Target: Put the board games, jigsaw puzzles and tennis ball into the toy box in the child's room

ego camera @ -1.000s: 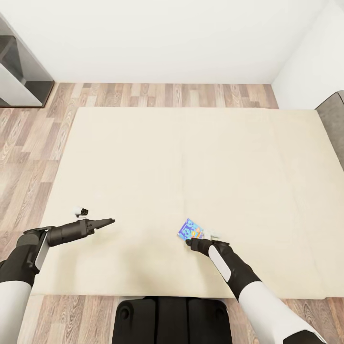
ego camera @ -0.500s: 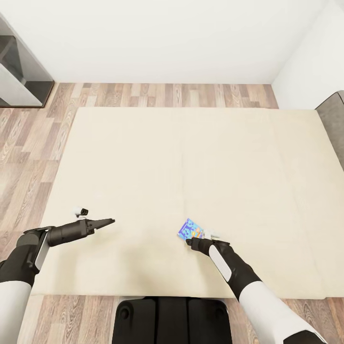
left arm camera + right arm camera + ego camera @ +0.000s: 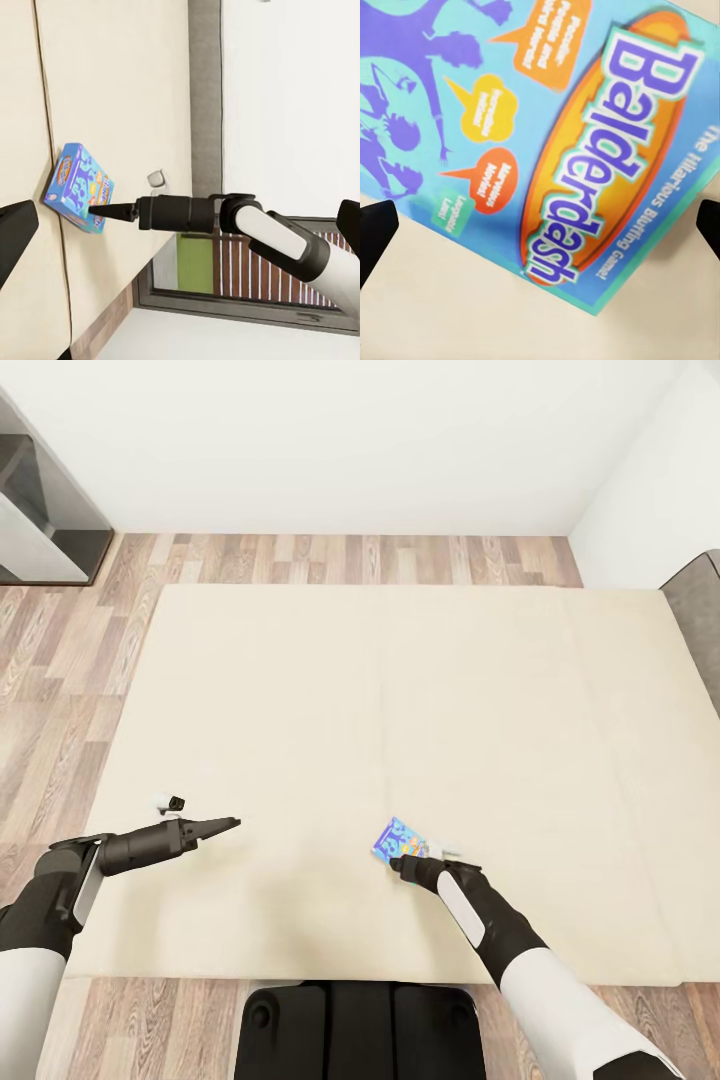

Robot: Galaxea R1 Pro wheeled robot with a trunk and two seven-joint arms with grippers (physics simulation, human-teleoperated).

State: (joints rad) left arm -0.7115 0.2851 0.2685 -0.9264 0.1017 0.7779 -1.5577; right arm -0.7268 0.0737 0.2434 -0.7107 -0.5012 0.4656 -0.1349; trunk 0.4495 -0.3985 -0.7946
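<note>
One blue board game [image 3: 399, 840], a flat box printed "Balderdash", lies on the beige mattress of the bed [image 3: 400, 690] near its front edge. My right gripper [image 3: 396, 864] is open right at the box's near edge, fingertips low over it. In the right wrist view the board game [image 3: 547, 127] spreads between the two dark fingertips [image 3: 375, 232]. The left wrist view sees the same box [image 3: 79, 187] with the right gripper [image 3: 100, 217] touching or almost touching its edge. My left gripper [image 3: 228, 823] hovers open over bare mattress, well to the left of the box.
A dark-grey and white piece of furniture [image 3: 40, 510] stands at the far left by the wall. The grey headboard [image 3: 700, 620] is at the right. Wood-plank floor [image 3: 350, 560] runs between bed and white wall. My base [image 3: 360, 1030] stands against the bed's front edge.
</note>
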